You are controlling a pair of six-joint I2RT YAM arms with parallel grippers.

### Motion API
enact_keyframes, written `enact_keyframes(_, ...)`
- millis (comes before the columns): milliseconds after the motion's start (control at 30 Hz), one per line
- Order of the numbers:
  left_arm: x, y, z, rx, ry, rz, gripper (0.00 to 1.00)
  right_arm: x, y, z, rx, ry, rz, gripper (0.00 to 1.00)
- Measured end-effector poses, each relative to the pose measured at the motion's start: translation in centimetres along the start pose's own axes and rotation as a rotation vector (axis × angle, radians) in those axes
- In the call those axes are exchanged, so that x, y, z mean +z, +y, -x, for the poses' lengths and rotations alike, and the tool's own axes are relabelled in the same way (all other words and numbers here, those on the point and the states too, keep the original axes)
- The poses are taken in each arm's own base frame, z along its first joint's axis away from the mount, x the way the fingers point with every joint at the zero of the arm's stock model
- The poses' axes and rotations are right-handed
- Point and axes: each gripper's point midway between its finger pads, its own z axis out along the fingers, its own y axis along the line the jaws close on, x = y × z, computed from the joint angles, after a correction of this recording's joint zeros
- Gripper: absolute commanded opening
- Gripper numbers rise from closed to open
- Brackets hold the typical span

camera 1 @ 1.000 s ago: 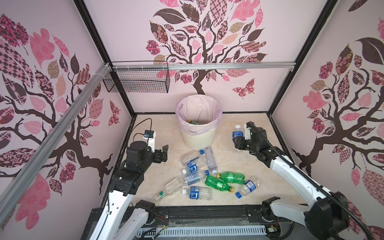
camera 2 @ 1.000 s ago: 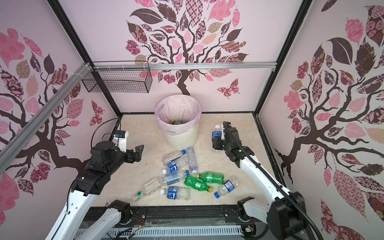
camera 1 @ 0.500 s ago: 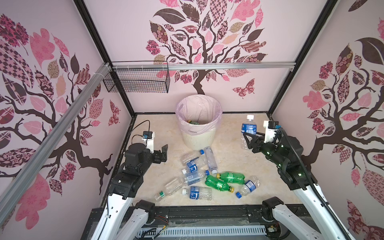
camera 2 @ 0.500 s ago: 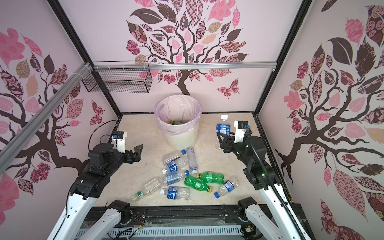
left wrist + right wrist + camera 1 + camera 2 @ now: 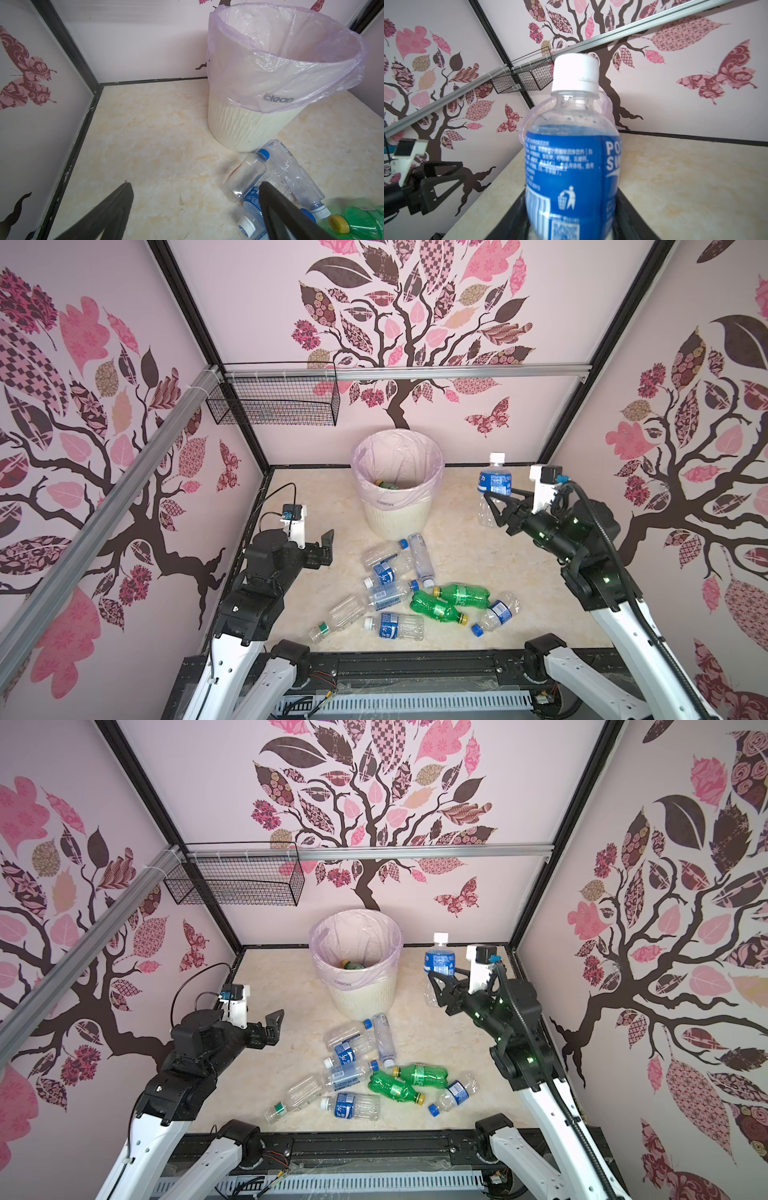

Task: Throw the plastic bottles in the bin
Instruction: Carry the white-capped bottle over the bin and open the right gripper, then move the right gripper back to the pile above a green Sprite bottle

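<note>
1. Standing to the left of the right hand point(image 5: 496, 501), the bin point(image 5: 395, 516) is not yet under it. Letting go now would drop the load onto the worktop point(image 5: 465, 556).
2. Lying between both hands and nearer the robot's base, the pile point(image 5: 386, 593) waits. A throw that clips the rim would likely land among it.
3. Clenched in the right hand at its lower body, the upright bottle point(image 5: 494, 481) could pivot or slip during a swing.
4. Hanging released beside the pile, the left hand point(image 5: 195, 196) carries nothing.

Both top views overhead, nearly same scene; wrist views low, facing bin point(image 5: 249, 128).
</note>
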Motion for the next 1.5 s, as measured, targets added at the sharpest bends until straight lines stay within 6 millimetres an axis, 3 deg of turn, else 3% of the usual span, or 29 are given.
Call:
enact_keyframes(67,0.0,0.0,0.0,-0.006,0.001,0.0,0.98,2.5,0.7,2.1,0.013,-0.013,0.052,0.47)
enact_keyframes(133,-0.1,0.0,0.0,-0.016,-0.001,0.001,0.98,5.7,1.6,4.0,0.026,-0.01,0.11,0.61)
enact_keyframes(200,-0.1,0.0,0.0,-0.031,-0.003,0.0,0.98,10.2,3.4,5.7,0.018,0.02,0.181,0.76)
enact_keyframes(267,-0.1,0.0,0.2,-0.047,-0.008,-0.002,0.98,14.5,4.9,6.1,0.016,0.067,0.244,0.81)
enact_keyframes(367,0.0,0.0,0.0,-0.06,0.0,-0.002,0.98,18.0,4.9,3.5,0.028,0.165,0.256,0.9)
enact_keyframes(433,0.2,0.0,-0.3,-0.065,0.018,-0.001,0.98,18.3,3.7,0.9,0.048,0.248,0.216,0.94)
enact_keyframes(533,0.2,0.0,-0.7,-0.068,0.037,0.001,0.98,17.2,1.5,-1.7,0.063,0.315,0.145,0.97)
enact_keyframes(633,0.1,0.0,-0.8,-0.069,0.043,0.001,0.98,14.1,-0.5,-3.5,0.075,0.357,0.066,0.98)
enact_keyframes(800,0.1,-0.3,-0.5,-0.067,0.043,-0.013,0.98,8.1,-0.9,-2.7,0.033,0.325,-0.025,0.98)
enact_keyframes(933,0.1,-0.6,-0.6,-0.062,0.049,-0.03,0.98,4.6,-0.9,-2.6,0.003,0.304,-0.082,0.96)
enact_keyframes(1033,0.1,-0.9,-0.7,-0.047,0.054,-0.051,0.98,2.7,-2.4,-5.0,0.013,0.347,-0.164,0.92)
enact_keyframes(1267,0.3,-1.4,-0.8,-0.022,0.062,-0.078,0.98,0.2,-6.6,-15.1,0.067,0.613,-0.321,0.88)
enact_keyframes(1500,0.6,-1.8,-1.2,-0.01,0.065,-0.102,0.98,-0.6,-7.0,-17.5,-0.006,0.727,-0.311,0.86)
